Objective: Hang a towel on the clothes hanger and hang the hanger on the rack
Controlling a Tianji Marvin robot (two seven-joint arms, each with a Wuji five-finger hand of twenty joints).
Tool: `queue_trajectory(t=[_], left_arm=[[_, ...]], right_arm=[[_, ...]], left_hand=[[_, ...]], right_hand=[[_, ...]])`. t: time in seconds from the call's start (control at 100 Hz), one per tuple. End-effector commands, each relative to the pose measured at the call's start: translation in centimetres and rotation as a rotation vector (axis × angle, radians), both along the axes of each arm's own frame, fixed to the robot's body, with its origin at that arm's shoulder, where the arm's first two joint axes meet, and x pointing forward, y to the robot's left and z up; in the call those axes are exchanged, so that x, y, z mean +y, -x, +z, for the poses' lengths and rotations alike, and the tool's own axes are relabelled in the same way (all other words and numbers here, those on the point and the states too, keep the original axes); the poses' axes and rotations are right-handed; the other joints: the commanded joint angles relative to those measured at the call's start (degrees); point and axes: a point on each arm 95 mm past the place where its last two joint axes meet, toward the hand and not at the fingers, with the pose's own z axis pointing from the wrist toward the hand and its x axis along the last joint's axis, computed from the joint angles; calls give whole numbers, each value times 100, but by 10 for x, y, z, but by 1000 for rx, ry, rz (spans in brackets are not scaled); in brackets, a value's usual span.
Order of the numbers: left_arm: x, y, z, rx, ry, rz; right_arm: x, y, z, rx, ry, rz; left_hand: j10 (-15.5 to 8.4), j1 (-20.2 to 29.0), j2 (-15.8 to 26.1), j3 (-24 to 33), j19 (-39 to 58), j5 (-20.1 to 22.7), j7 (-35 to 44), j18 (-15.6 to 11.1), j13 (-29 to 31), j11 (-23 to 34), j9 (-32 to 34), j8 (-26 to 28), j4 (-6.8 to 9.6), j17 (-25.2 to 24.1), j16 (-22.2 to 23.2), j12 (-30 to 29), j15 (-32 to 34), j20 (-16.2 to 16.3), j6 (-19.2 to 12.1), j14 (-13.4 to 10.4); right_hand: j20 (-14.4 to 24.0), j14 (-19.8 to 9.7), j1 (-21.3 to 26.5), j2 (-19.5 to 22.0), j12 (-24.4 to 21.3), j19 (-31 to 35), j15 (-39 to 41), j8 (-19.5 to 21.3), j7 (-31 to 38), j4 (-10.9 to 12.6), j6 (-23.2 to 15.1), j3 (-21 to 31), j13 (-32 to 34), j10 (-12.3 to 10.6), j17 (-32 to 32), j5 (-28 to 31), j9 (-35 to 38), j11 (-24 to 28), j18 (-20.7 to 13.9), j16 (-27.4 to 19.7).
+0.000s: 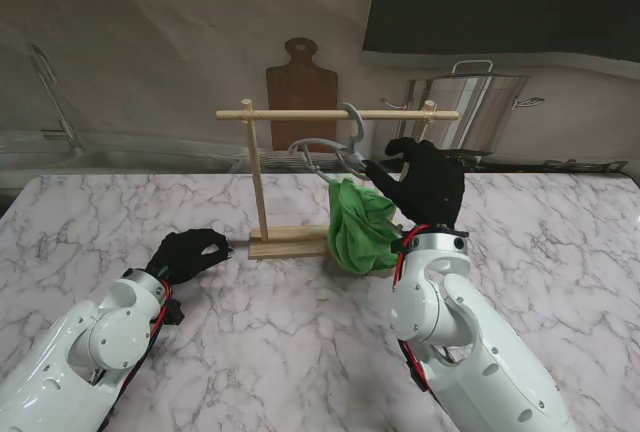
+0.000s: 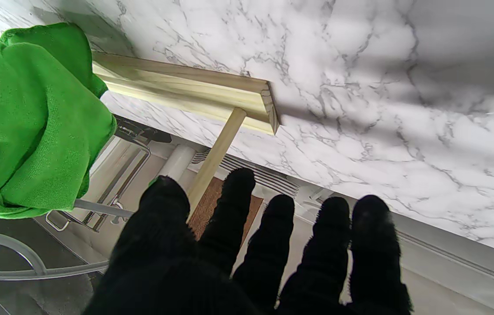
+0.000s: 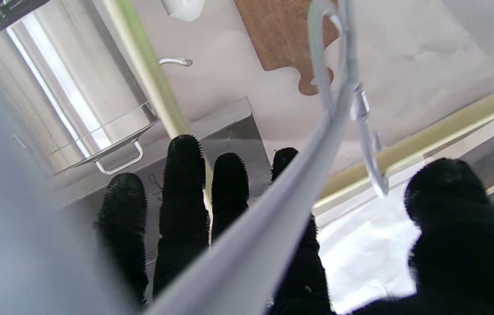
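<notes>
Left hand [image 1: 190,253] hovers above the marble desk [image 1: 90,212], nearest the viewer and just beside the base of the wooden rack [image 1: 262,174]; its fingers [image 2: 238,205] lie loosely spread and hold nothing, apparently parked clear of the work. Right hand [image 1: 428,184] is raised beside the rack's far post, fingers [image 3: 185,175] extended and somewhat apart with the thumb opposed; the arm of the grey hanger [image 1: 330,152] runs across the palm between thumb and fingers, but whether they actually press it cannot be told. The green towel [image 1: 360,224] drapes bunched from the hanger, hanging beneath the rack's crossbar, its lower edge near the base. The hanger's hook [image 1: 354,122] sits on or at the crossbar, so the hand probably steadies it while the hook seats. Beyond the rack: a cutting board [image 1: 301,82] and a steel pot [image 1: 480,102].
</notes>
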Motion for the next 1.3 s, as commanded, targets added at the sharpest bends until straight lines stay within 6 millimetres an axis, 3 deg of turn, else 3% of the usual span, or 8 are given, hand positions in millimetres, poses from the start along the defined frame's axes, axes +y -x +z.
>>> queue_trajectory(t=[0.0, 0.27, 0.44, 0.56, 0.73, 0.96, 1.1, 1.29], left_arm=[[-2, 1, -2, 16, -6, -9], [-3, 1, -2, 14, -3, -11], [-3, 0, -2, 7, 10, -7], [-4, 0, -2, 3, 24, -3], [-5, 1, 0, -8, 61, -2], [-5, 1, 0, -19, 80, -7], [-6, 1, 1, -26, 112, -10], [-6, 1, 1, -29, 122, -15]], right_arm=[[-10, 7, -4, -10, 25, -20], [-60, 33, -6, -87, 57, -97], [-87, 52, 5, -196, 58, -82], [-89, 66, 17, -279, 43, 8], [-66, 81, 32, -371, 14, 184], [-6, 90, 30, -355, -44, 420], [29, 89, 11, -254, -86, 543], [58, 72, -34, -35, -126, 634]], left_hand=[[-67, 155, 312, -85, -4943, 48, -7, 148, -16, -27, -121, 22, 21, -51, 84, 25, -36, 29, -99, -113], [-69, 148, 324, -86, -4913, -45, -106, 130, -25, -28, -147, -58, 21, -43, 85, 24, -36, 47, -115, -117], [-75, 95, 414, -87, -4857, -324, -503, 127, -35, -36, -198, -443, 36, -41, 87, 24, -35, 69, -86, -121], [-74, 23, 536, -107, -4803, -598, -846, 123, -52, -50, -270, -945, 53, -33, 93, 16, -32, 86, -39, -107], [-67, -1, 551, -107, -4743, -786, -910, 112, -58, -58, -328, -1284, 56, -21, 98, 4, -29, 101, -45, -110], [-77, -11, 553, -109, -4694, -761, -846, 107, -61, -57, -348, -1349, 55, -19, 101, 2, -23, 111, -35, -111], [-66, 0, 557, -104, -4673, -761, -826, 111, -56, -50, -328, -1374, 56, -23, 103, 5, -19, 112, -34, -101], [-71, -18, 561, -111, -4654, -765, -809, 112, -57, -52, -330, -1401, 55, -27, 104, 7, -21, 108, -30, -109]], right_hand=[[99, -32, 74, 232, -67, -75, -7, -74, -11, 170, 13, -92, -27, 15, -88, 3, 12, -91, -118, -38], [98, -19, 127, 275, -103, -137, -90, -86, -11, 184, 19, -156, -104, 25, -145, 134, -15, -158, -103, -71], [-119, -25, 241, 397, -702, -752, -1040, -207, -217, 204, 14, -303, -442, -160, -449, 81, -140, -994, -20, -537], [-303, -173, 271, 499, -1072, -1183, -1614, -372, -427, 215, -16, -338, -803, -281, -687, -74, -425, -1403, -55, -846], [-351, -339, 207, 574, -1203, -1308, -1822, -471, -514, 222, -112, -289, -927, -441, -727, -252, -524, -1586, -114, -972], [-357, -381, 138, 611, -1223, -1328, -1831, -496, -463, 226, -145, -155, -901, -453, -697, -373, -529, -1608, -106, -990], [-364, -416, 70, 650, -1217, -1332, -1840, -518, -466, 220, -147, -96, -940, -508, -687, -569, -620, -1599, -137, -1001], [-409, -525, -69, 825, -1232, -1409, -1921, -598, -582, 193, -278, -119, -1129, -694, -792, -1086, -905, -1649, -194, -1051]])
